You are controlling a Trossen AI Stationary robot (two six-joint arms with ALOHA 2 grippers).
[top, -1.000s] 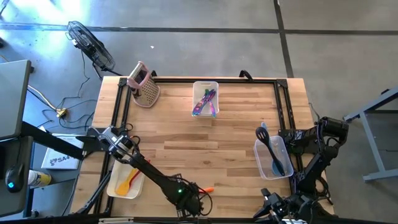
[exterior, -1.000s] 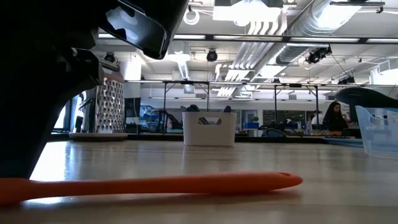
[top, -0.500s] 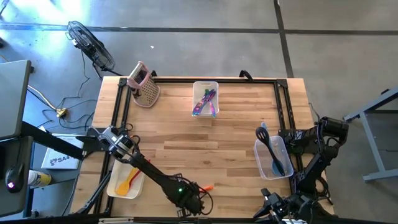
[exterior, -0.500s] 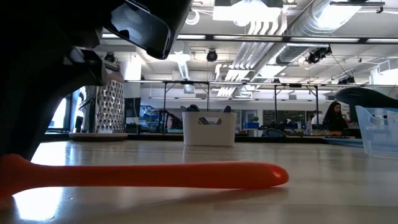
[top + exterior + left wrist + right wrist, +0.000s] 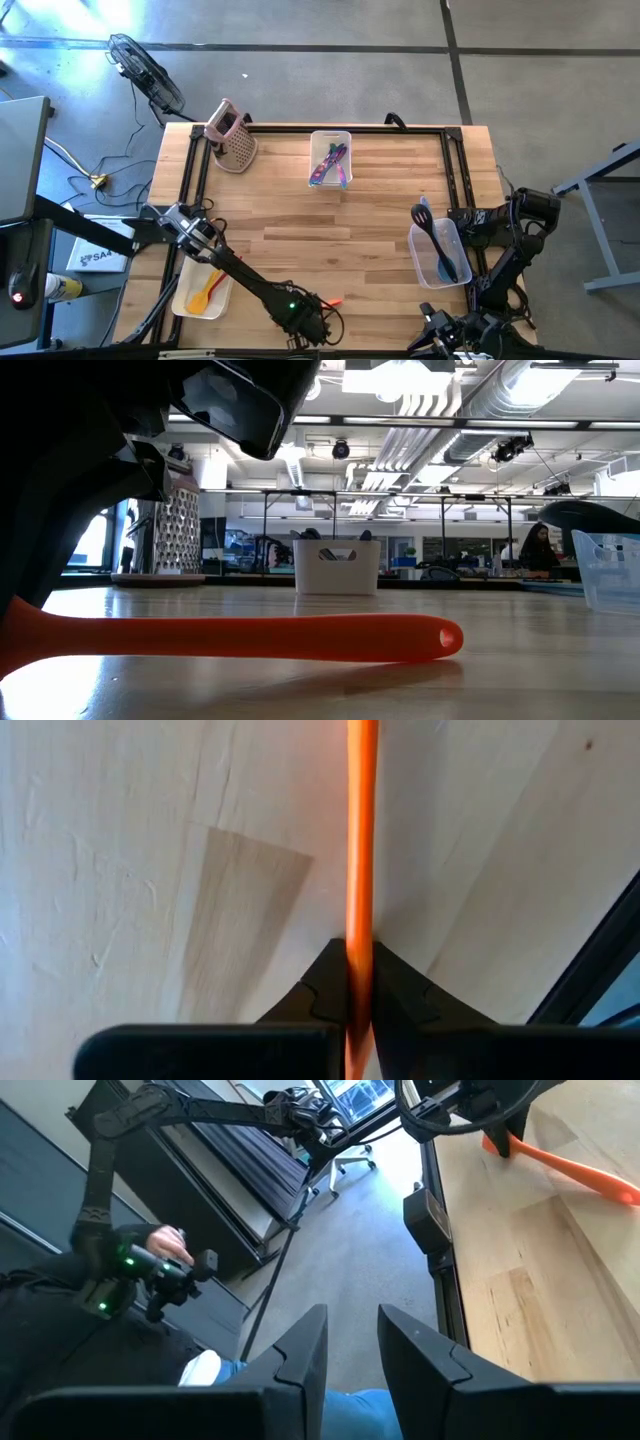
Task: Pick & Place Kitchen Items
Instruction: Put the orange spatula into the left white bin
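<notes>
An orange utensil with a long slim handle is near the table's front edge, also seen in the high view and the right wrist view. Its free end has a hole. My left gripper is above it, shut on its handle; it also shows in the high view. The utensil's other end is hidden behind the gripper. My right gripper is open and empty past the table's front right edge. My left gripper pinches the orange utensil's handle between its two fingers, away from the holed free end. The fingers point down from above and lie across the handle. The handle lies about level, just above the table with its shadow below it.
A white tray with a yellow and a red utensil sits front left. A white bin with purple and blue utensils stands at the far middle, a clear one with black and blue ones at the right. A pink grater stands far left.
My left gripper has gone up a little with the orange utensil. The handle, which lay on the table, now hangs just above it, and its holed free end has drawn slightly toward the table's left.
</notes>
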